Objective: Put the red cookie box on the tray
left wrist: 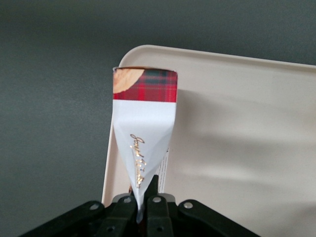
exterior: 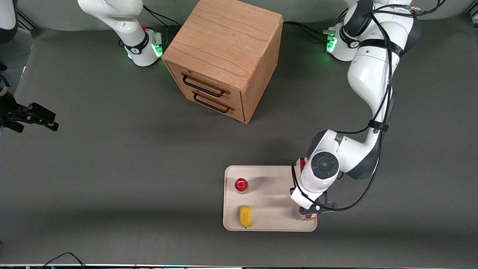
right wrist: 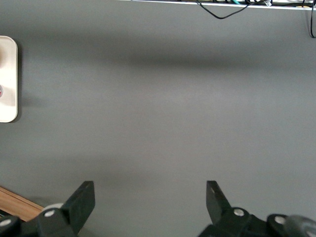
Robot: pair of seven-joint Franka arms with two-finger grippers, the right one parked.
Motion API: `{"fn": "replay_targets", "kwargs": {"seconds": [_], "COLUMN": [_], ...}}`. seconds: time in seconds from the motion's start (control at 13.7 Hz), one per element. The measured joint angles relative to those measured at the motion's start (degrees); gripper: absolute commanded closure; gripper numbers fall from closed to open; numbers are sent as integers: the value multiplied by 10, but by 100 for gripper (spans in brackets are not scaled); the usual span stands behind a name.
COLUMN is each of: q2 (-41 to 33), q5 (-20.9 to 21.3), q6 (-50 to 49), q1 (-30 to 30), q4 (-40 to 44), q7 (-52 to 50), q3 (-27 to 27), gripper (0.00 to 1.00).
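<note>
The cream-white tray (exterior: 269, 194) lies on the grey table, nearer the front camera than the cabinet. The red cookie box (left wrist: 144, 123) shows its red plaid end and white patch in the left wrist view, held over the tray's (left wrist: 237, 148) edge toward the working arm's end. In the front view only the two ends of the box (exterior: 301, 163) show past the wrist. My left gripper (left wrist: 144, 197) is shut on the box; in the front view it (exterior: 309, 213) is over the tray's right end.
A small red-capped bottle (exterior: 241, 185) and a yellow object (exterior: 245, 216) sit on the tray toward the parked arm's end. A wooden drawer cabinet (exterior: 224, 56) stands farther from the front camera. The tray's end shows in the right wrist view (right wrist: 9, 79).
</note>
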Motion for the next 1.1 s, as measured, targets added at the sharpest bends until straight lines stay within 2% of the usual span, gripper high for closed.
{"fn": "replay_targets", "kwargs": {"seconds": [0.15, 0.22, 0.29, 0.37, 0.59, 0.8, 1.1], "q2": [0, 0, 0, 0, -1, -22, -116], "q5": [0, 1, 4, 9, 28, 30, -25], "q6": [1, 3, 4, 6, 1, -74, -185], "q1": [0, 0, 0, 0, 1, 11, 72], "q4": [0, 0, 0, 0, 2, 17, 26], "q7": [0, 0, 0, 0, 0, 29, 152], "q3": [0, 0, 1, 1, 1, 1, 7], "gripper": [78, 51, 11, 0, 0, 0, 0]}}
